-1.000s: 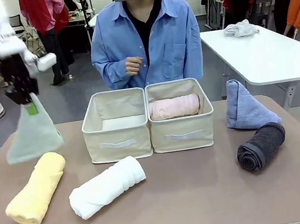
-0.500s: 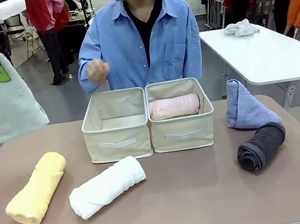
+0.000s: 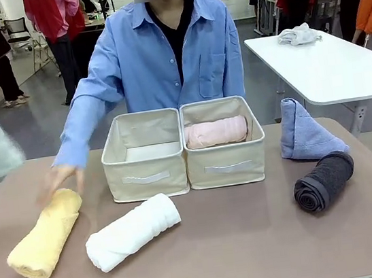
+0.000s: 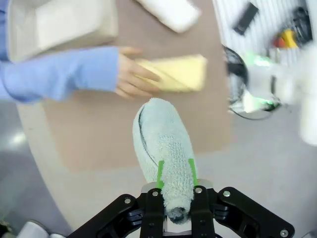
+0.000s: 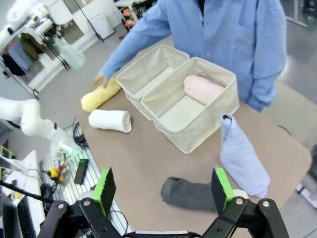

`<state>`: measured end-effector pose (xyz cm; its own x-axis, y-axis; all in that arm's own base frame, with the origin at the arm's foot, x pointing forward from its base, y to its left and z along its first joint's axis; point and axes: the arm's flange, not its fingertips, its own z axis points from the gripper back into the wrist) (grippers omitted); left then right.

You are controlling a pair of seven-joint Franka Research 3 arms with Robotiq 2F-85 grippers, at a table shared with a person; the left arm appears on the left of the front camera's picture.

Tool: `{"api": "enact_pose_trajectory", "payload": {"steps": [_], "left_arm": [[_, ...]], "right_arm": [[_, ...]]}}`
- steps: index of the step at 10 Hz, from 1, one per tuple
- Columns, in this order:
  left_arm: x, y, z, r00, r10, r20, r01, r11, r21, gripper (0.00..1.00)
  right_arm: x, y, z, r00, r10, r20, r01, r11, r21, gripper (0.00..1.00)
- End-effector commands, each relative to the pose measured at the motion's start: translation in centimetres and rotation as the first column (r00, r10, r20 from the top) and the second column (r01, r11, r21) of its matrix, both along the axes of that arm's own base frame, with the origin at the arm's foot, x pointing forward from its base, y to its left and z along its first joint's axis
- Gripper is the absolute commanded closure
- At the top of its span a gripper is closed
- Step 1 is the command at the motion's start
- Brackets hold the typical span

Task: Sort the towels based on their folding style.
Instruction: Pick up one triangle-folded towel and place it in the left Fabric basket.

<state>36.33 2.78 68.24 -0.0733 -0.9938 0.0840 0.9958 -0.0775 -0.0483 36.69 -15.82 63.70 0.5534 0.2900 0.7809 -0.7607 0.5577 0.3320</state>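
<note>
While the left hand [image 4: 176,173] pinches the grey-green fold [image 4: 161,134] by its tip, pads pressed into the terry, the towel hangs in the air over the worktop's [image 3: 256,253] left end, blurred in front view. Pink roll [image 3: 216,132] lies in the right basket [image 3: 227,168]; left basket [image 3: 147,182] holds no towel that I can make out, so the fold likely belongs there. Person's hand [image 3: 61,179] rests on the yellow roll [image 3: 45,234], sleeve [image 4: 64,74] stretched just beside the left basket. Carry the fold high over that arm, centre it above the basket, lower before releasing so the point keeps its shape. White roll [image 3: 133,231] lies in front of the baskets; blue fold [image 3: 305,133] and dark roll [image 3: 323,182] touch at the right. Right hand [image 5: 162,191] is spread wide, holding nothing.
</note>
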Motion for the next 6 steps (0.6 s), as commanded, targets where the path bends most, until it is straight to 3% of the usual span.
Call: {"api": "enact_pose_trajectory", "payload": {"steps": [1, 6], "left_arm": [[-7.1, 8.9, 1.1, 0.998, 0.037, -0.048, -0.039, 0.999, -0.023, 0.98], [-8.6, 12.7, 1.1, 0.996, 0.088, -0.005, -0.088, 0.991, -0.102, 0.98]], "right_arm": [[0.0, 0.1, 0.0, 1.000, 0.009, 0.010, -0.009, 1.000, 0.013, 0.00], [0.0, 0.1, 0.0, 1.000, 0.009, 0.010, -0.009, 1.000, 0.013, 0.00]]}}
